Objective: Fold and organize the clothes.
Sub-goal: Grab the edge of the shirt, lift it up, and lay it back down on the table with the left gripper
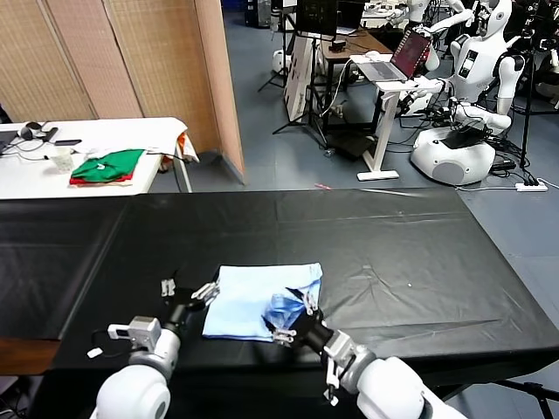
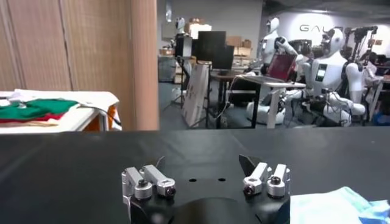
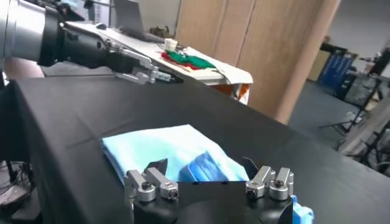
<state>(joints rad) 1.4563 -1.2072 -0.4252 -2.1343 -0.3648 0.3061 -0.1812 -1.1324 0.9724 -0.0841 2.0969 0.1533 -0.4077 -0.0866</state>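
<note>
From the head view I see the T-shirt [image 1: 258,305] folded into a pale sky-blue rectangle on the black tabletop [image 1: 393,253], long axis running from left pincer [image 1: 190,292] to right pincer [image 1: 294,316]. My right wrist view also shows the darker blue bunched fold under the right pincer's spread fingers, nothing clamped. The left pincer sits open just beside the shirt's edge.
</note>
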